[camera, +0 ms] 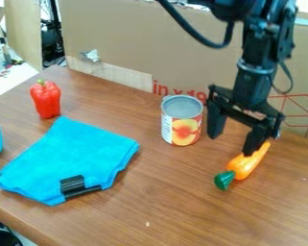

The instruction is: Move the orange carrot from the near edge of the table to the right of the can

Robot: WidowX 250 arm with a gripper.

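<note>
Fingers (216, 120) spread wide; gripper (231, 145) near can (182, 124) and toy carrot (245, 166); blue cloth (73, 156) farther off.

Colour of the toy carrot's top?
The top is green, against the orange carrot. Best seen in the camera view.

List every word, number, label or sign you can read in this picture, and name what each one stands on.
"in x 1": red print on the cardboard panel; what follows is unclear beside the end effector.
Fruit can: its label carries a fruit picture, and its side print is too small to read.
</note>
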